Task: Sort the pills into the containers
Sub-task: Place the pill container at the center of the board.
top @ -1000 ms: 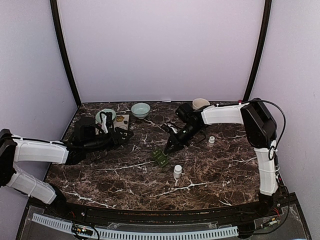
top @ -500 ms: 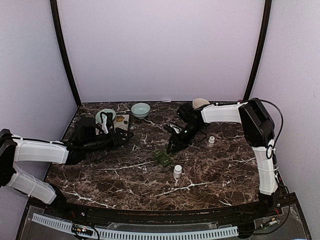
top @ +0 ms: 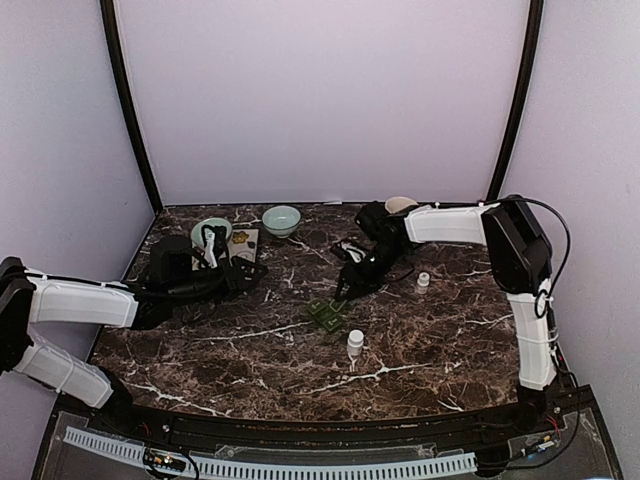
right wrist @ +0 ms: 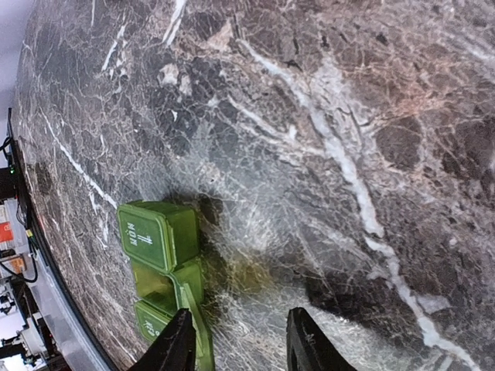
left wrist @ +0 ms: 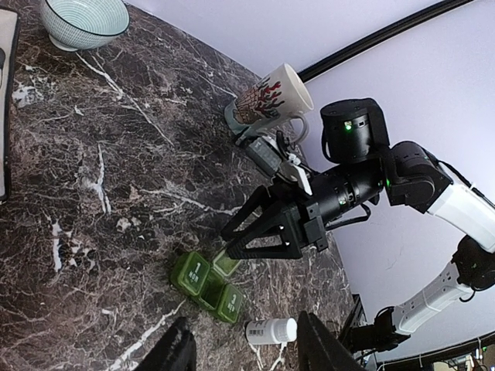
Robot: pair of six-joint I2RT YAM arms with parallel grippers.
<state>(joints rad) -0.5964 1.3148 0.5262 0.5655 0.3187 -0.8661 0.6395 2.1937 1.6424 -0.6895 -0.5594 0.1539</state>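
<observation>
The dark green pill box (top: 323,315) lies mid-table, also in the left wrist view (left wrist: 203,280) and the right wrist view (right wrist: 157,236). Its middle compartment is open with the lid (left wrist: 225,264) standing up; the two end lids are shut. My right gripper (top: 346,288) is open and empty, its tips right at the box's raised middle lid. My left gripper (top: 248,272) is open and empty, left of the box (left wrist: 244,348). A pale card with a printed flower lies at the back left.
A white pill bottle (top: 354,343) (left wrist: 271,331) stands near the box, a smaller one standing to the right. Two pale teal bowls (top: 281,219) (top: 211,232) sit at the back left. A cream mug (top: 401,207) (left wrist: 267,97) stands behind the right arm.
My right gripper has drawn back a little from the pill box toward the far right. The left arm has not moved.
</observation>
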